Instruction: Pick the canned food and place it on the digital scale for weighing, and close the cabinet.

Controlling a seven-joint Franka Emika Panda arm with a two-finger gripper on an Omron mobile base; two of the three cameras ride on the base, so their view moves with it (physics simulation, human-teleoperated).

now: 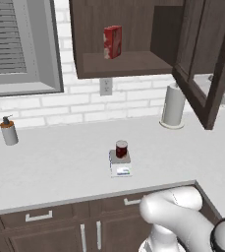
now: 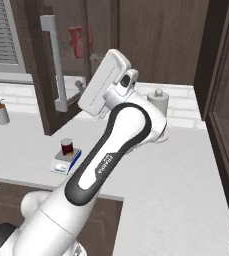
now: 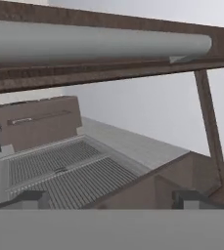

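The canned food (image 1: 121, 147), a small dark red can, stands upright on the digital scale (image 1: 120, 166) near the counter's front edge; both also show as the can (image 2: 67, 146) and scale (image 2: 64, 162) in the right base view. The cabinet (image 1: 128, 34) hangs open, its door (image 1: 206, 64) swung out to the right. My gripper (image 3: 112, 199) is open with nothing between its fingertips (image 3: 33, 197). It hangs close to the door's long grey bar handle (image 3: 99, 41), which lies just ahead of the tips without touching them. My white hand (image 2: 105, 82) sits right of that handle (image 2: 52, 62).
A red box (image 1: 112, 42) stands on the cabinet shelf. A paper towel roll (image 1: 173, 106) stands by the wall under the open door, and a soap dispenser (image 1: 8, 130) sits at the counter's left. Another dark cabinet (image 2: 226, 110) lines the right side.
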